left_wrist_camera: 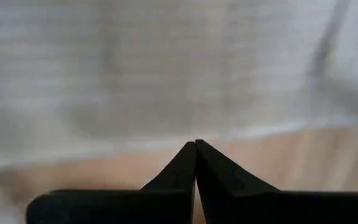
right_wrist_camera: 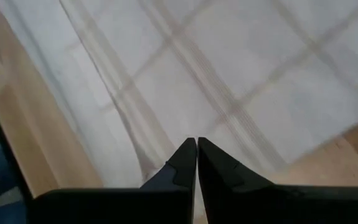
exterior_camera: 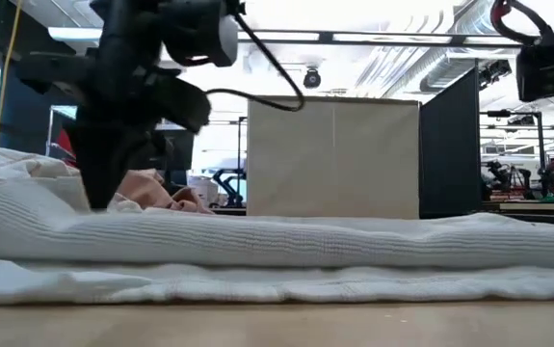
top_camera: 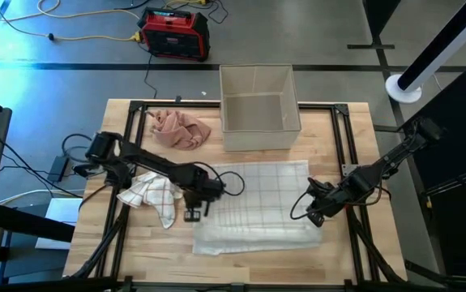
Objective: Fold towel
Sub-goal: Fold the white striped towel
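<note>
From above my left pincer (top_camera: 194,212) and right pincer (top_camera: 316,215) sit at the towel (top_camera: 257,207)'s opposite edges mid-surface, while my wrist views show both pinched closed, tips at cloth.

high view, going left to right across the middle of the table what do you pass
crumpled checked cloth → left gripper, jaws shut at the towel's left edge → spread white towel → right gripper, jaws shut at its right edge

A pink cloth (top_camera: 181,130), a checked cloth (top_camera: 153,195) and a beige bin (top_camera: 258,107) sit on the table (top_camera: 95,251).
</note>
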{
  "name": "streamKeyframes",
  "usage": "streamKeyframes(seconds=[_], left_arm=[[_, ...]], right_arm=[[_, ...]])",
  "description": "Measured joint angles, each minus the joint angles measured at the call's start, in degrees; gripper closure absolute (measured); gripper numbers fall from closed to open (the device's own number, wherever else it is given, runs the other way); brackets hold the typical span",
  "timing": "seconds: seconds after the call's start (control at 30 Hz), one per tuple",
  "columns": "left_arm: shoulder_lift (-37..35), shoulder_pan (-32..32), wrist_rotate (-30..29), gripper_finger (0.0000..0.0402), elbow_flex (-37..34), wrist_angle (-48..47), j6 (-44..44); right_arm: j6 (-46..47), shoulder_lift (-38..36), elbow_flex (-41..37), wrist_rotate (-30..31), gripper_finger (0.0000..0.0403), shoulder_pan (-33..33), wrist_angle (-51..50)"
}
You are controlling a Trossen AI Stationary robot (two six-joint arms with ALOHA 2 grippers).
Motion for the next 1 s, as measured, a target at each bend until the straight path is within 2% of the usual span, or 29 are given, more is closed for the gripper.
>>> streamKeyframes(seconds=[0.13, 0.27, 0.4, 0.5, 0.57, 0.7, 0.83, 1.0], left_arm=[[-4.5, 4.3, -4.2, 0.0401, 0.0, -1.9, 1.2], [-9.2, 7.9, -4.5, 0.0401, 0.0, -1.0, -0.7], [-12.7, 8.5, -3.1, 0.0401, 0.0, -0.8, -2.9], [-13.3, 6.2, 1.4, 0.0401, -0.2, 1.0, -4.9], [-13.2, 3.3, 2.9, 0.0401, -1.6, 4.9, -7.1], [-12.6, -2.6, 3.9, 0.0401, -6.7, 15.5, -13.4], [-12.5, -5.2, 4.1, 0.0401, -11.4, 18.5, -21.8], [-12.5, -7.8, 6.5, 0.0401, -14.6, 23.8, -26.6]], right_arm=[[0.0, 0.0, 0.0, 2.7, 0.0403, -0.1, 1.5], [0.0, -0.1, 0.7, 4.5, 0.0403, -0.1, 1.8], [-0.7, 0.1, 2.1, -1.3, 0.0403, 0.1, 3.1], [-1.5, 1.8, 2.1, -6.6, 0.0403, 2.1, 4.3], [-1.0, 3.8, 2.1, -7.5, 0.0403, 4.2, 3.8], [0.6, 7.9, 2.1, -7.8, 0.0403, 7.2, 3.6], [1.3, 10.8, 2.1, -7.0, 0.0403, 8.6, 3.6], [1.4, 13.3, 2.1, -6.5, 0.0403, 9.8, 0.7]])
